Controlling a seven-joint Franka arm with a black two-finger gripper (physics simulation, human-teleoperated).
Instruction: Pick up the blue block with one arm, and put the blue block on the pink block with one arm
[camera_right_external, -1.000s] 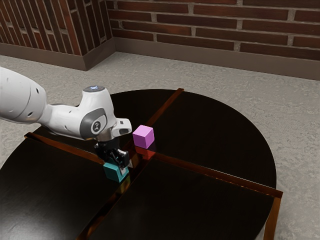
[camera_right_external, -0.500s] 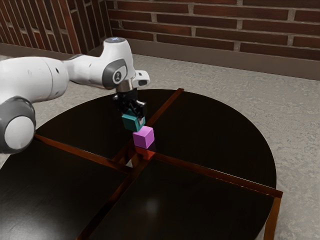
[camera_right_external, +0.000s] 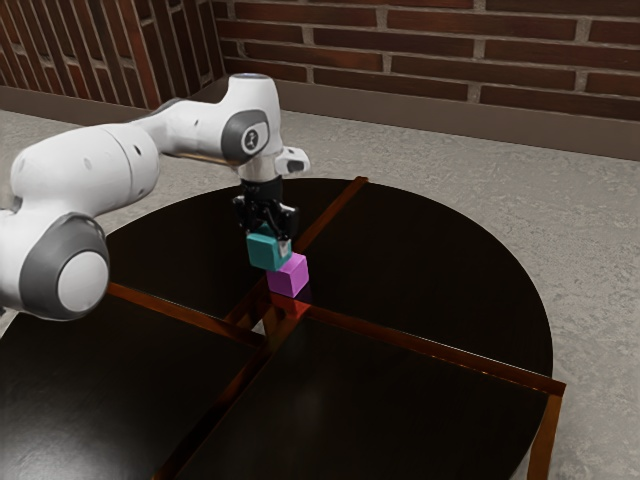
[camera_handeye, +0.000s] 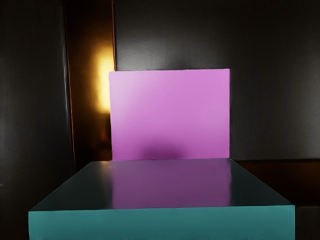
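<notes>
Room: brick wall (camera_right_external: 450, 60) behind, with a plain skirting, and a speckled grey floor (camera_right_external: 570, 210) all round.

Table (camera_right_external: 430, 280): round, dark and glossy, quartered by raised wooden strips (camera_right_external: 420, 347) that cross near its middle. The surface reflects light and looks hard and level.

Arm (camera_right_external: 90, 190): mine enters from the exterior view's left and bends down over the crossing.

Gripper (camera_right_external: 267, 237): pointing down, fingers narrowed onto two opposite sides of the blue block (camera_right_external: 264, 254), which hangs clear of the table.

Pink block (camera_right_external: 290, 276): standing on the table beside the crossing, upright, top face bare.

Blue block, position: higher than the pink one but set well off toward the exterior view's left, with most of the pink top uncovered. I cannot tell whether its underside touches the pink top. In the wrist view the blue block (camera_handeye: 160, 197) sits close under my hand, the pink block (camera_handeye: 170, 115) just past it.

Handling, as judged: a stiff cube with flat faces, likely light and not fragile. Its side toward the pink block mirrors the pink colour (so a smooth, possibly slippery skin). Best hold is square on opposite side faces, about mid-height, as now. The landing face is no larger than the block, so any offset risks a tipped or sliding stack.
</notes>
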